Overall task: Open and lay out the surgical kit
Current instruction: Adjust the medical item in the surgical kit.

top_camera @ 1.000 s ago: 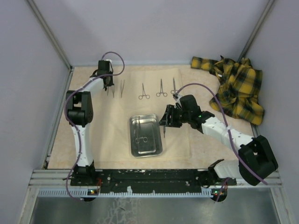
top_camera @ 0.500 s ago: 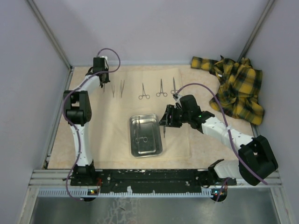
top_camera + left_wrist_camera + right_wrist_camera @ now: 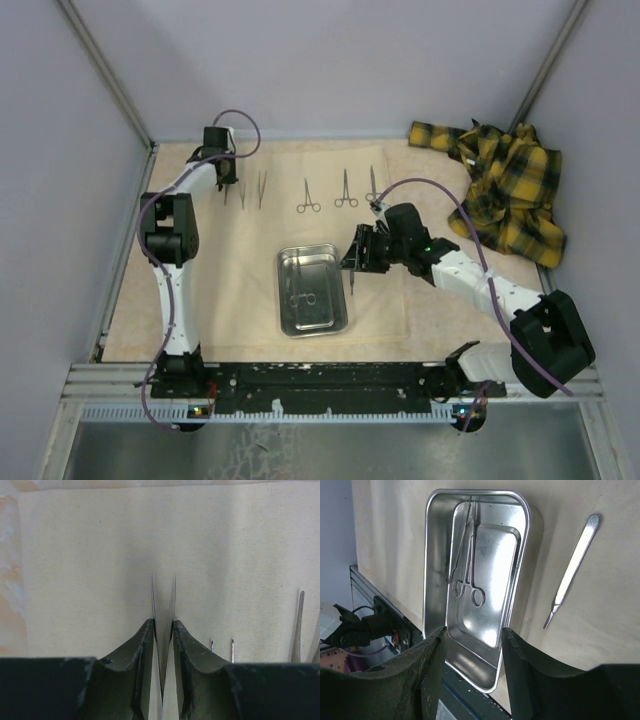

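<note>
Currently the left gripper (image 3: pixel 163 625) is seen nearly closed at 11 o'clock of the steel tray (image 3: pixel 325 265), with the tweezers (image 3: pixel 154 605) pinched between its fingers, tips out over the beige cloth wrap (image 3: pixel 240 290). The right gripper (image 3: pixel 473 632) is held spread and empty at 3 o'clock of the tray, near a scalpel handle (image 3: pixel 572 570) lying on the wrap. One forceps (image 3: pixel 465 567) is seen inside the tray, and three clamps (image 3: pixel 346 190) are lined up at its 12 o'clock.

overhead and right wrist views share the tray (image 3: pixel 320 265).
</note>
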You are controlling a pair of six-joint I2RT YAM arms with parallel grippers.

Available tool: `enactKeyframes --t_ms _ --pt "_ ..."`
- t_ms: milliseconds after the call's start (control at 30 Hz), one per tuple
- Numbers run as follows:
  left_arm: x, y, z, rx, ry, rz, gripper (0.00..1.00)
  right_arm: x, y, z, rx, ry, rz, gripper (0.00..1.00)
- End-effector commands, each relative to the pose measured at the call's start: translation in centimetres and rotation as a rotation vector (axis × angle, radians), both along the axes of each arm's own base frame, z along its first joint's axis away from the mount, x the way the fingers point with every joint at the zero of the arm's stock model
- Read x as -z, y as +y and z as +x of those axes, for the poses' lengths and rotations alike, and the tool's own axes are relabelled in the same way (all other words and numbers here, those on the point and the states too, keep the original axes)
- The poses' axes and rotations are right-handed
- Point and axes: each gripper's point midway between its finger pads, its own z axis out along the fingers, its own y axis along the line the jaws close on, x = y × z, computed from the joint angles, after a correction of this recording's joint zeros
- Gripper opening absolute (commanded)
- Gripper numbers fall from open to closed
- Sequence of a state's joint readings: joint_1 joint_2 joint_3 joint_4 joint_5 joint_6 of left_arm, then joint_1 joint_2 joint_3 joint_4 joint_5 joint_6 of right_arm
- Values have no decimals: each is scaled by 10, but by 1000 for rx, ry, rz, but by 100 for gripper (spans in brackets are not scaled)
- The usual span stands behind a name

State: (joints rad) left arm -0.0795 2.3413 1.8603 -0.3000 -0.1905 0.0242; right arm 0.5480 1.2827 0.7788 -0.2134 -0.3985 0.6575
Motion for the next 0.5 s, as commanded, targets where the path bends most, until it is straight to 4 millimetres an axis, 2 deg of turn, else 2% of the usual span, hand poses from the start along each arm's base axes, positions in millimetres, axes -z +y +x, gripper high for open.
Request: enactKeyframes --t_ms 0,100,233,367,467 --pt "-6 -2 4 10 -6 -11 31 -18 4 -1 -23 -46 43 48" --pt "-11 -4 2 7 -12 -21 37 -18 5 -2 -25 -46 45 48" --pt "-28 -4 1 -10 -43 -33 38 -20 5 -3 -25 -48 51 48" --pt "-58 -8 1 -25 -102 -69 40 -23 6 -5 -29 -59 51 49" --pt "-91 -13 -3 -39 -158 -100 42 -25 10 -8 -37 -67 43 49"
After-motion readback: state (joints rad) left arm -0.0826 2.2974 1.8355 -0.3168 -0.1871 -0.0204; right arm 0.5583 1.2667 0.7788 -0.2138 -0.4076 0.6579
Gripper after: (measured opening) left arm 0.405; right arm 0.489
